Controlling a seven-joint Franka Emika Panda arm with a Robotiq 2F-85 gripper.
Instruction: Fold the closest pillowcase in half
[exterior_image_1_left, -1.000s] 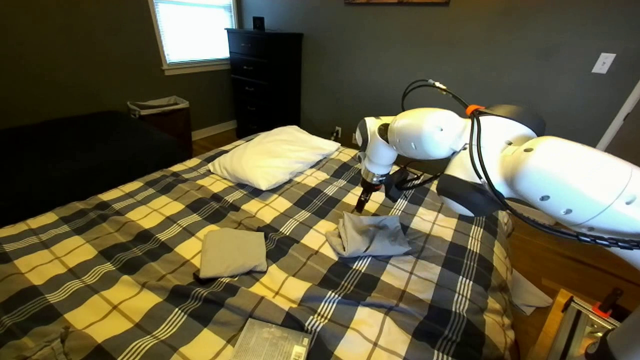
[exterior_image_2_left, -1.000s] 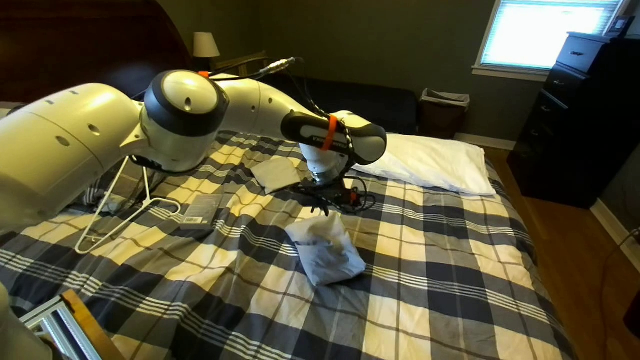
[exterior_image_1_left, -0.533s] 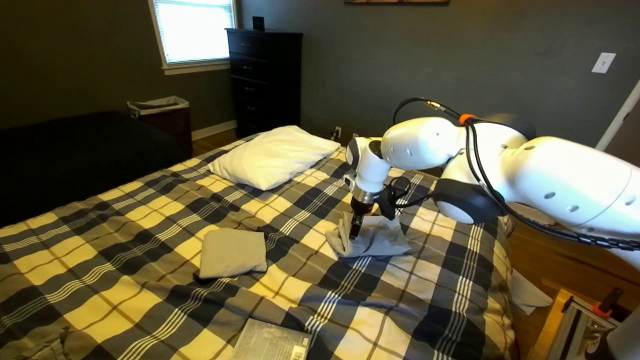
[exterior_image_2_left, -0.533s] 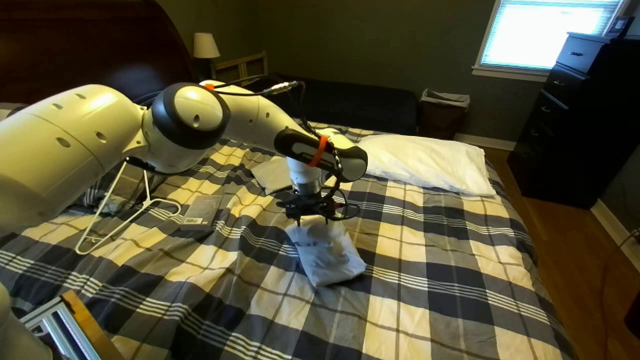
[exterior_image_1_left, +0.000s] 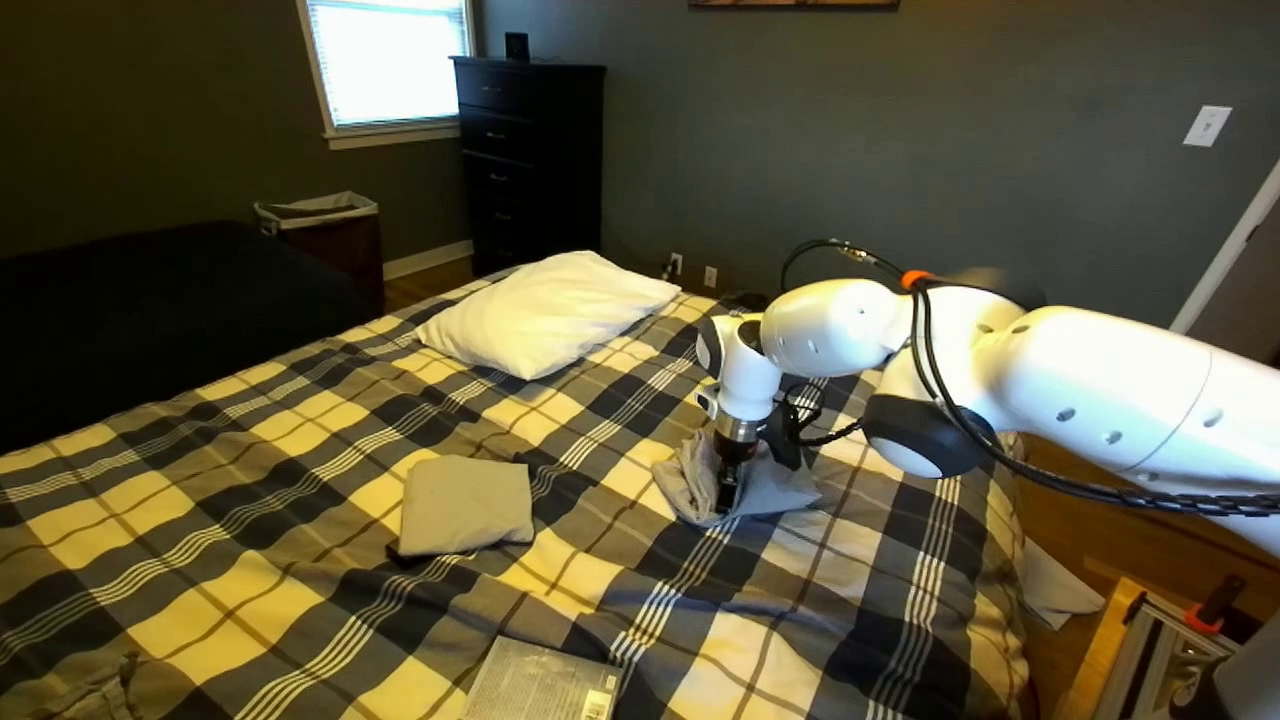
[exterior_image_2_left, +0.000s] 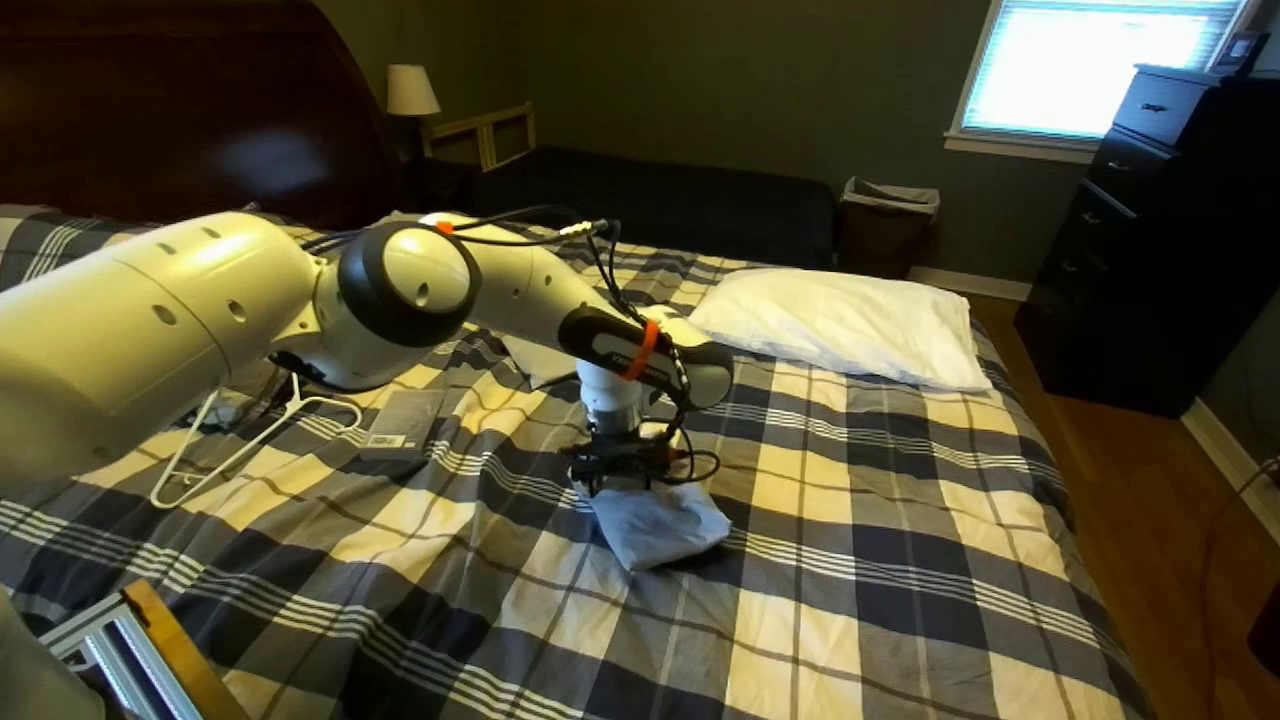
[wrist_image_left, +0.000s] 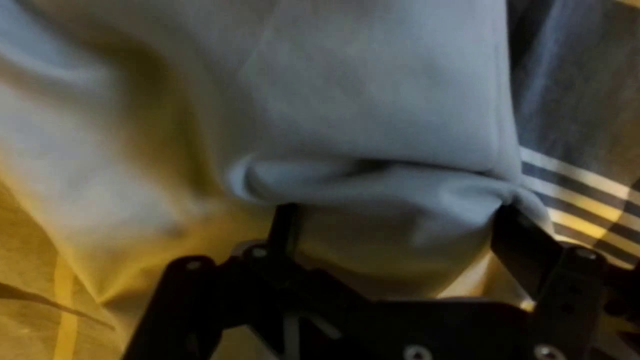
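In an exterior view my hand (exterior_image_1_left: 727, 498) points almost straight down into the middle of the light grey pillowcase (exterior_image_1_left: 786, 493), which lies on the table (exterior_image_1_left: 330, 600), a bed under a plaid cover, nearer its right edge than the tan folded cloth (exterior_image_1_left: 467, 507). The bunched layers sit towards the left edge from me, the flatter end towards the right edge, with a stretch of plaid beyond each for me to swing over. In an exterior view with the white pillow (exterior_image_2_left: 850, 330) by the table's far right corner, that flatter end (exterior_image_2_left: 665, 530) runs out from beneath my hand towards the near edge, so I take the long axis to lie that way; the right edge is well apart. In the wrist view my fingers (wrist_image_left: 286, 225) stand widely spread, cloth bulging between them, and I have no grip on it; the tips meet it, though whether they sit beneath a layer or only press in I cannot tell. A crease runs along the line from tip to tip, one tip just beside the cloth's side edge, and the smooth panel spreads away past it. Closing here would, I judge, gather that crease rather than lift it cleanly, so I want the upper layer held firmly before I carry it across.
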